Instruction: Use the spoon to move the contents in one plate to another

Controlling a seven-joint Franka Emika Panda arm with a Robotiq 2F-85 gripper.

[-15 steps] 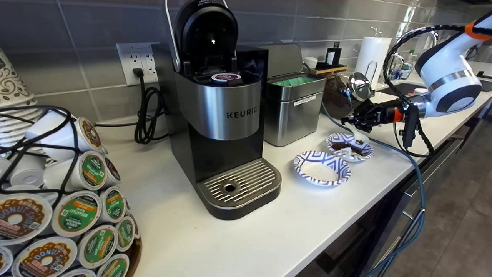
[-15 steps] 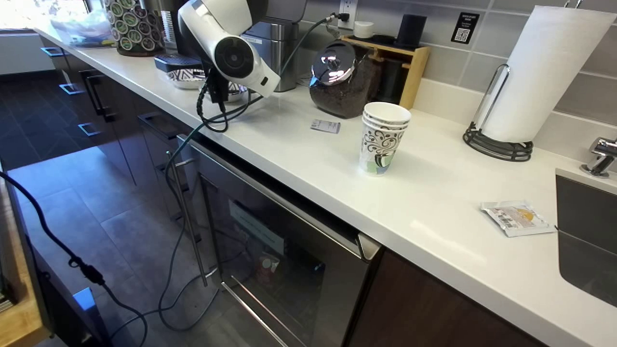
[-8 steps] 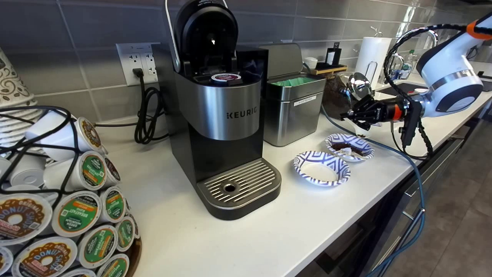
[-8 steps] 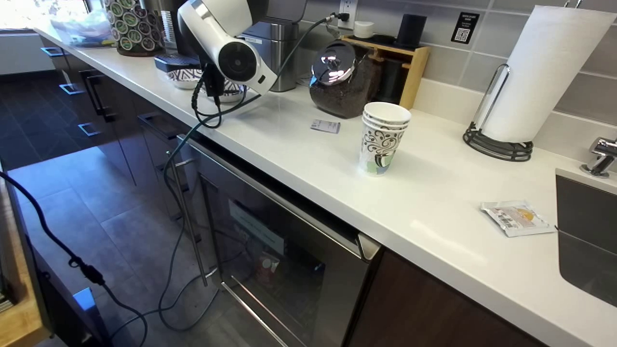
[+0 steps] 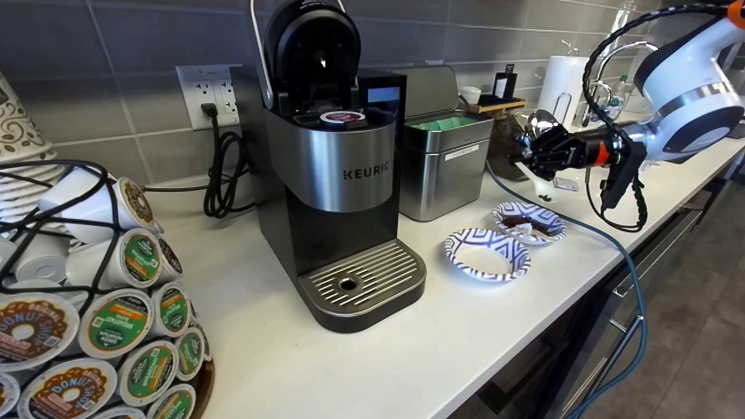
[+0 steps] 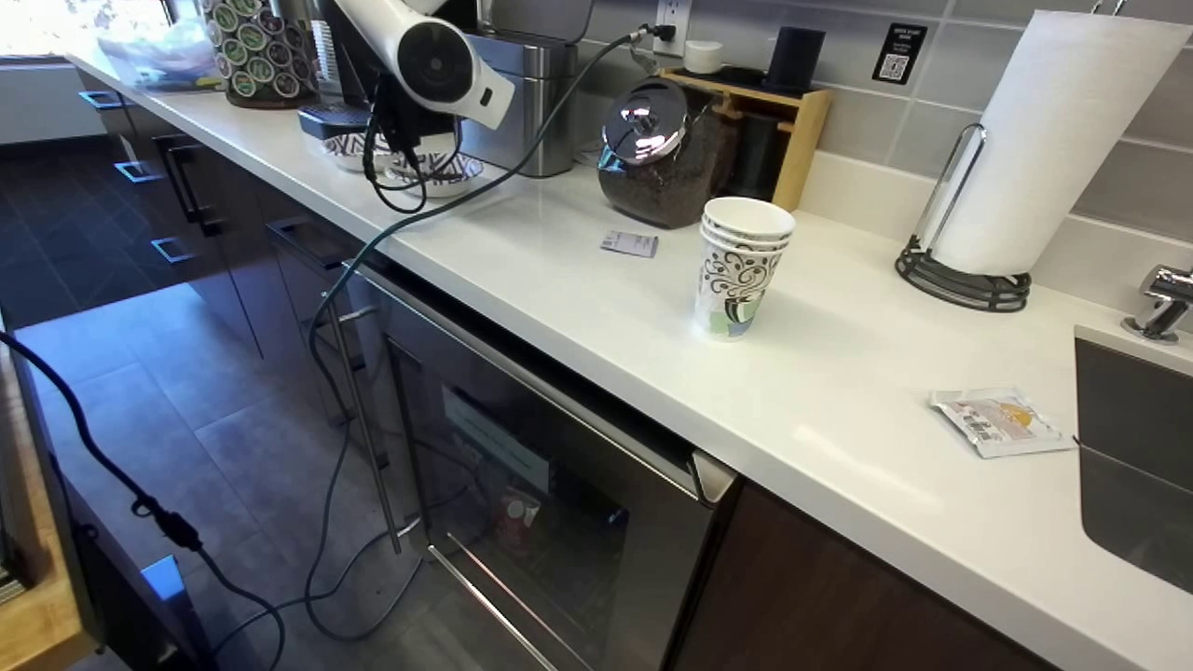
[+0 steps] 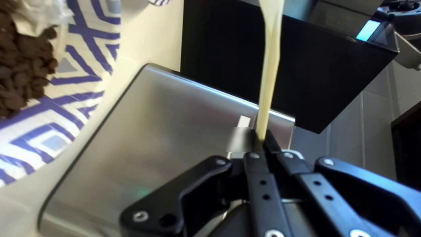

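Bare counter (image 5: pixel 465 326) fronts the plates (image 5: pixel 483 260); bin (image 5: pixel 445 180) blocks behind

I take this for a kitchen; whether in an office or a home, I cannot tell. In both exterior views I see a glossy white countertop (image 6: pixel 839 391) against a wall of gray rectangular tiles (image 5: pixel 174 35). It carries a black-and-silver coffee maker (image 5: pixel 334 174) marked Keurig, white coffee pods (image 5: pixel 119 323) with printed round lids, patterned white paper cups (image 6: pixel 736 280) and a white cylindrical paper-towel roll (image 6: pixel 1049 149). A dark rectangular sink (image 6: pixel 1142 429) with a chrome faucet (image 6: pixel 1161 303) is set in, above dark cabinet fronts (image 6: pixel 242 270) and a steel-framed, glass-fronted appliance (image 6: pixel 578 559).
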